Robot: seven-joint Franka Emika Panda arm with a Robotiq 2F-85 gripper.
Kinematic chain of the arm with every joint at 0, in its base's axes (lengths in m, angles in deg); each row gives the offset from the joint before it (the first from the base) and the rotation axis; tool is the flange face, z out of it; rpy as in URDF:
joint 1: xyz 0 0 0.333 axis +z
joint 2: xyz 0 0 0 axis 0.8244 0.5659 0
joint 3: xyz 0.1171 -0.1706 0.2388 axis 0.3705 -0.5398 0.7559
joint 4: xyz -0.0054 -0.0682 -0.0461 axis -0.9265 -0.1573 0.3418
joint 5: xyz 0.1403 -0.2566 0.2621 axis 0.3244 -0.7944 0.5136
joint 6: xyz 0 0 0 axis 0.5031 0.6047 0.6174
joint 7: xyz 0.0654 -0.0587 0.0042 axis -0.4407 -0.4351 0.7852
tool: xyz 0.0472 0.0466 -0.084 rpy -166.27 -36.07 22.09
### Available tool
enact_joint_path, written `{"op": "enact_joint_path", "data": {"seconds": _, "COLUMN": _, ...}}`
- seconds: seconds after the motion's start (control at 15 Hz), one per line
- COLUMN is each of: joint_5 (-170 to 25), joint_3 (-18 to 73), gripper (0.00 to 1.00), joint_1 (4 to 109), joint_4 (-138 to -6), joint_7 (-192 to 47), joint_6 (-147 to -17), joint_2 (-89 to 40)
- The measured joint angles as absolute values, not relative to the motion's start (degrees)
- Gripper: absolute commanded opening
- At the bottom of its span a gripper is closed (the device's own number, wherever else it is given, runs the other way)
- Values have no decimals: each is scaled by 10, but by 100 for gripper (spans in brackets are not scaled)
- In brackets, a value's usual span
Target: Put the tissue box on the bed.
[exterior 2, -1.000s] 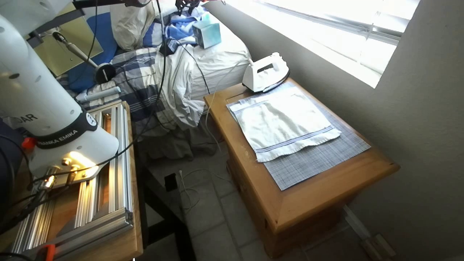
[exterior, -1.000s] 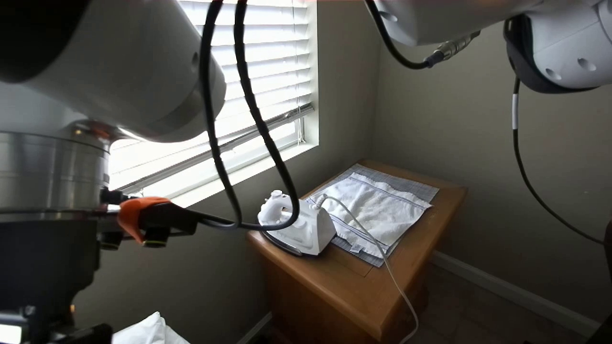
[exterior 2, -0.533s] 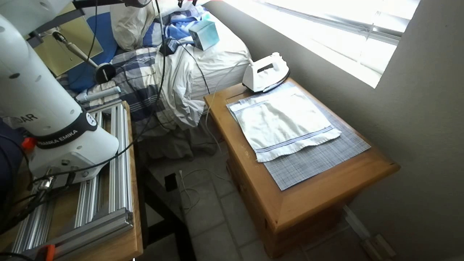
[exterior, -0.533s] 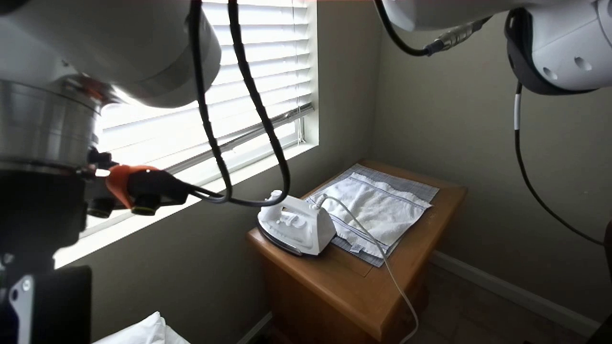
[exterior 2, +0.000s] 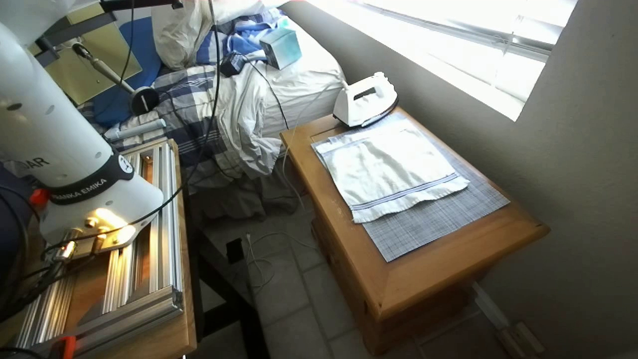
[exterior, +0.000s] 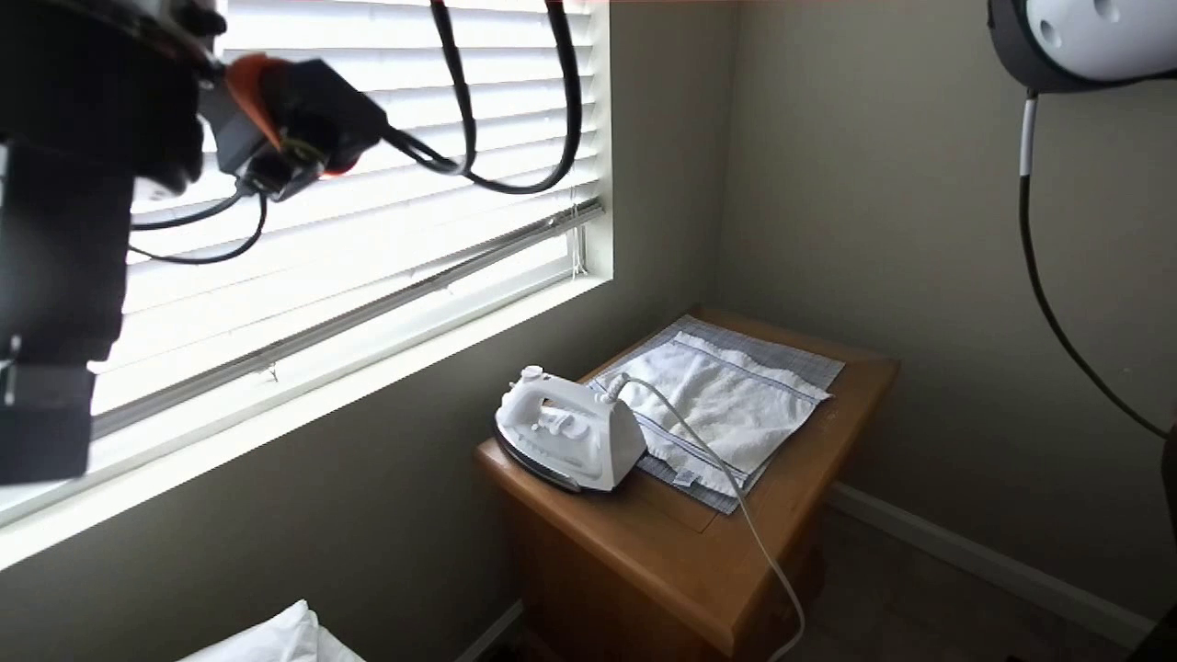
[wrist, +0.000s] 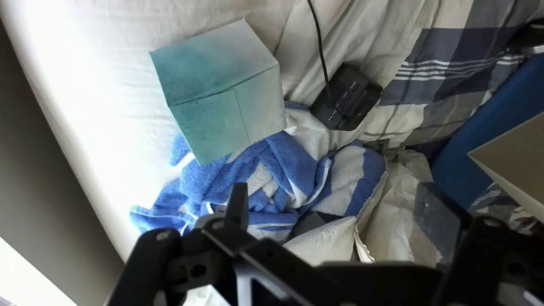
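The tissue box (exterior 2: 280, 48), a teal cube fading to pale, sits on the white sheet of the bed (exterior 2: 311, 82), looking slightly tilted against a blue-and-white towel. In the wrist view the tissue box (wrist: 219, 91) lies ahead of the gripper and left of its middle, on the bed's sheet (wrist: 97, 102). No white tissue shows on it. My gripper (wrist: 333, 197) is open, its fingers wide apart with nothing between them, above the towel and pillow and apart from the box. In an exterior view only the dark gripper body (exterior: 55, 368) shows at the left edge; its fingertips are not clear.
A black device (wrist: 346, 97) with a cord lies beside the box. The crumpled towel (wrist: 276, 170) and a pale pillow (wrist: 395, 221) lie under the gripper. A white iron (exterior 2: 366, 99) and folded cloth (exterior 2: 394, 169) are on the wooden cabinet (exterior 2: 448, 249). The window wall borders the bed.
The arm and gripper have risen, and the fingers have left the top of an exterior view. The tissue box shifted and tilted slightly between one second and half a second ago, then stayed still.
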State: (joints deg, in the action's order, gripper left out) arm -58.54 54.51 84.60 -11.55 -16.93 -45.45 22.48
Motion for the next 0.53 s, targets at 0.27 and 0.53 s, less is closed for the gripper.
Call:
{"op": "enact_joint_path", "data": {"seconds": 0.27, "joint_5": -585, "joint_3": 529, "gripper": 100, "joint_1": 833, "joint_4": -136, "joint_7": -280, "joint_6": -437, "joint_2": 192}}
{"op": "enact_joint_path", "data": {"seconds": 0.53, "joint_5": -585, "joint_3": 515, "gripper": 100, "joint_1": 832, "joint_4": -187, "joint_7": -389, "joint_6": -458, "joint_2": 172}}
